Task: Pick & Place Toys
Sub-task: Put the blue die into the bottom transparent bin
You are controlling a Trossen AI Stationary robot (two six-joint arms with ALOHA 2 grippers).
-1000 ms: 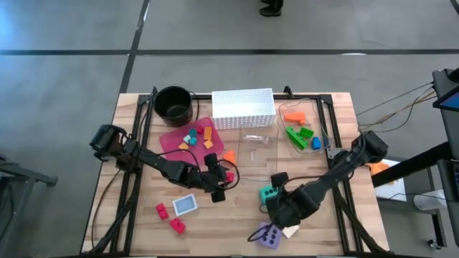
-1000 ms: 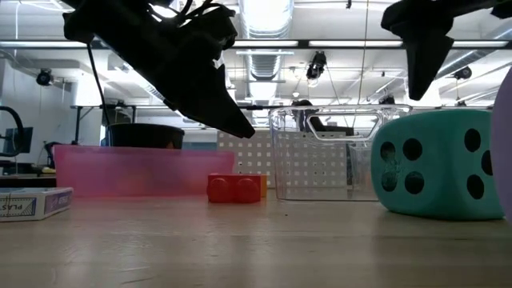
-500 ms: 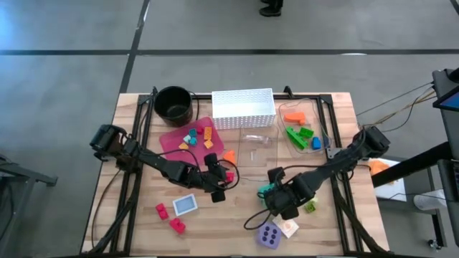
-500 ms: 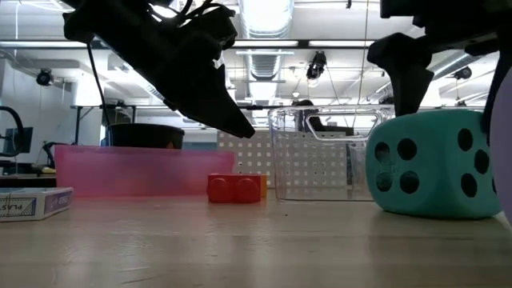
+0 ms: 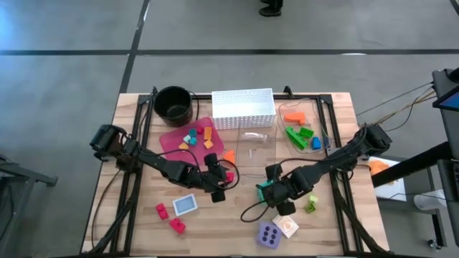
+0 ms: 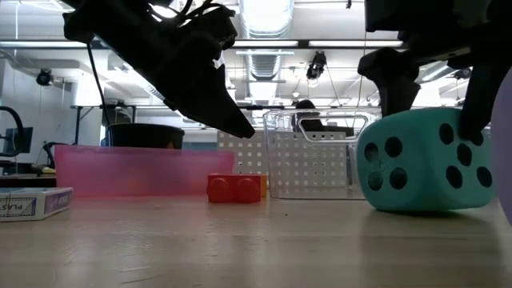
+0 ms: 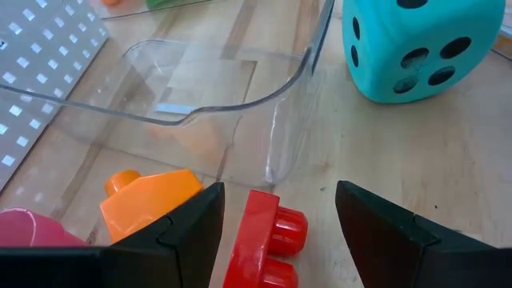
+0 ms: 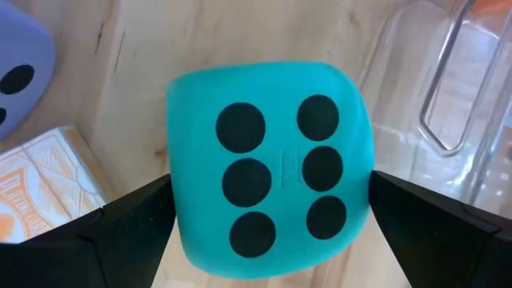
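The pink tray (image 5: 188, 135) holds small bricks (image 5: 194, 136); the right hand (image 8: 268, 232), wide, straddles the teal die (image 8: 270, 188), half hidden overhead.

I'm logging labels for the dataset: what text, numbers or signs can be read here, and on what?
"PLAS…": on the card box at the low view's left edge; the rest is cut off.
Orange print on the card pack beside the teal die: unreadable.
Nothing else reads but the dice's pips: six on top of the teal one.

Right end effector (image 5: 267, 192) moved from purple die (image 5: 269, 233) up to teal die (image 5: 266, 192), fingers now straddling it.
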